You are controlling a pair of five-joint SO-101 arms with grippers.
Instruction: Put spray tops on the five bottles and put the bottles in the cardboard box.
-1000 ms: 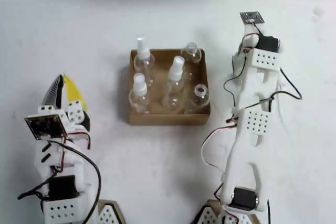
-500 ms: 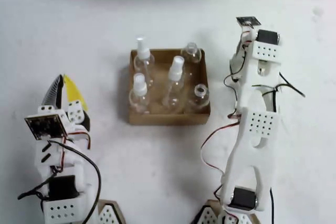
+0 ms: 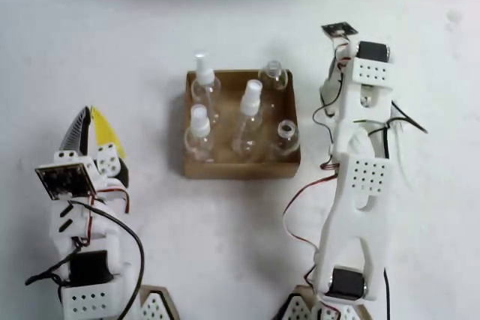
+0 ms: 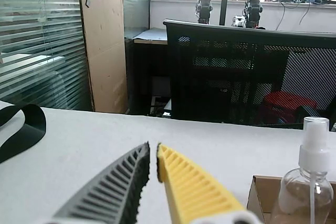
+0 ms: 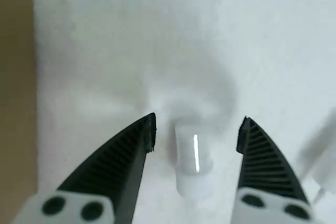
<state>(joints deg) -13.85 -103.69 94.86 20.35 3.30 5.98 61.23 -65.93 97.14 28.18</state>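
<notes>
The cardboard box (image 3: pixel 241 167) sits mid-table with five clear bottles in it. Three wear white spray tops (image 3: pixel 251 97); two bottles (image 3: pixel 286 133) on the box's right side have bare necks. My right arm (image 3: pixel 363 176) stretches along the box's right side. In the right wrist view my right gripper (image 5: pixel 197 124) is open, pointing down at the table, with a loose white spray top (image 5: pixel 193 161) between its black fingers, untouched. My left gripper (image 3: pixel 90 112) rests shut at the left, grey and yellow fingers (image 4: pixel 121 182) together, holding nothing. A topped bottle (image 4: pixel 310 182) appears beyond it.
White tabletop surrounds the box. The box wall (image 5: pixel 16 87) lies close beside the right gripper. A black strap (image 4: pixel 21 132) lies on the table to the left of the left gripper. A black chair (image 4: pixel 252 72) stands behind the far table edge.
The right arm has stretched farther out and its wrist has swung a little toward the box. The left arm and the bottles have not moved.
</notes>
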